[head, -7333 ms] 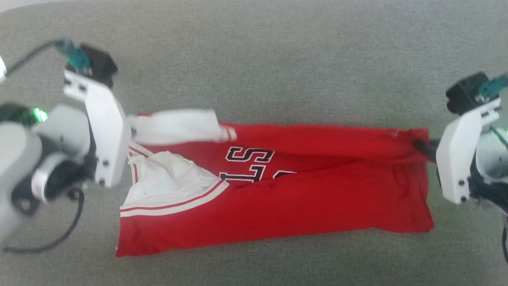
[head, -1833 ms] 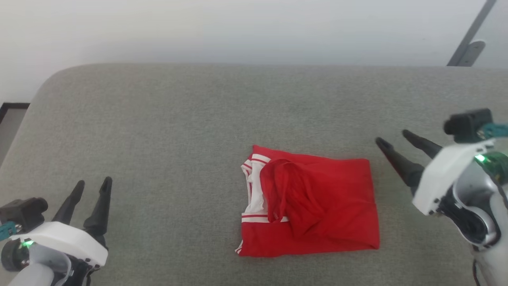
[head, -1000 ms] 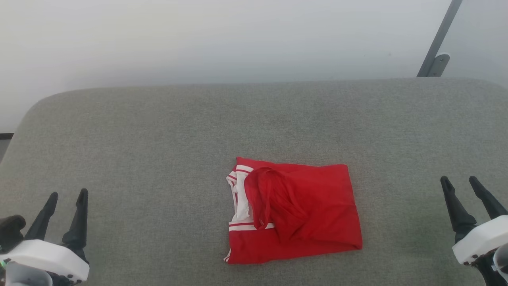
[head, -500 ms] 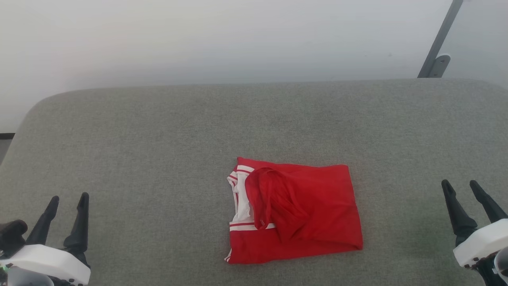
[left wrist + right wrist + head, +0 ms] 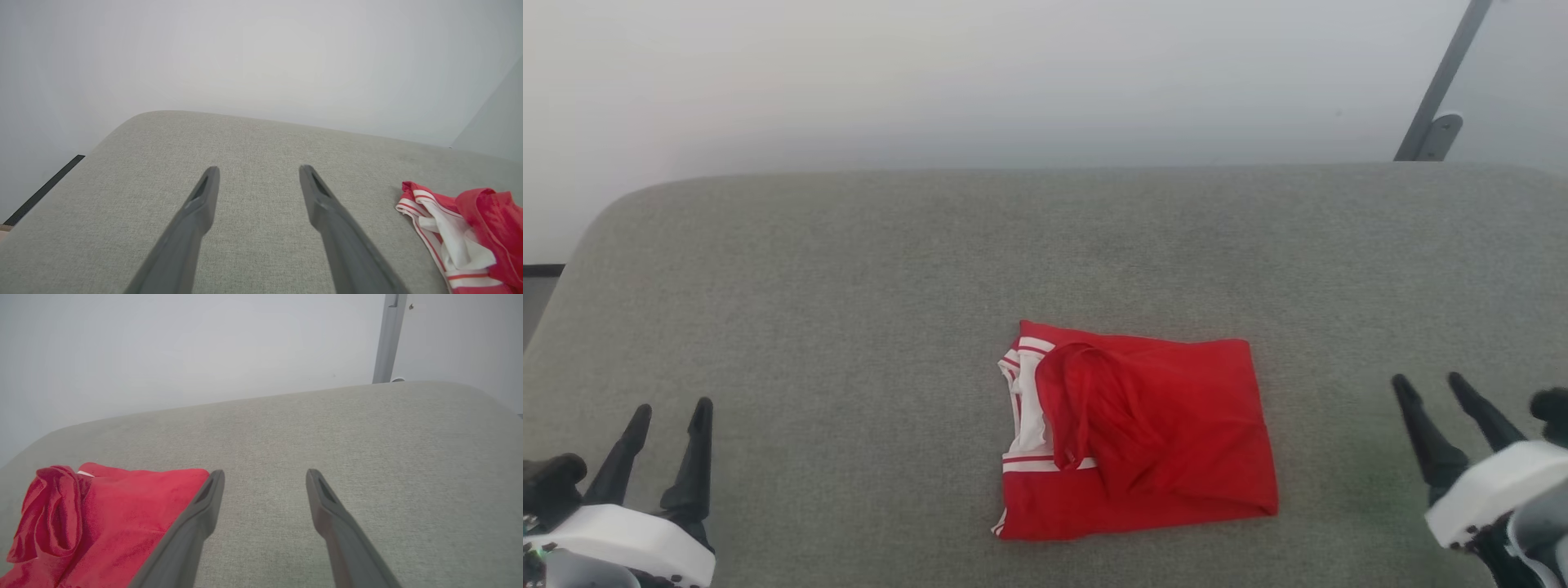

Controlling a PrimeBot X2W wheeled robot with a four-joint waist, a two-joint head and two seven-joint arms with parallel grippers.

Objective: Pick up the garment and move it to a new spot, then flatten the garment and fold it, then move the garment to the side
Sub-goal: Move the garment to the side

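the garment (image 5: pixel 1143 441) lies folded into a rough rectangle at the lower centre of the head frame, flat on the grey cushion (image 5: pixel 849 269), with white striped trim showing at its left edge. a loose red flap (image 5: pixel 1086 416) sits bunched on top near that edge, so the fold isn't tidy. neither pincer touches the cloth. my left gripper (image 5: pixel 673 404) is in the lower left corner, fingers spread and empty, well apart from the garment. my right gripper (image 5: pixel 1426 377) is at the lower right, likewise spread and empty, nearer the garment's right edge.

i judge the folding done and the sideways move not yet made. what worries me: a pinch at one edge may catch only the top layer, and the stack would peel open as i drag. the flap could snag a finger or flop out. dragging over this coarse cushion weave could also roll the bottom layer under.
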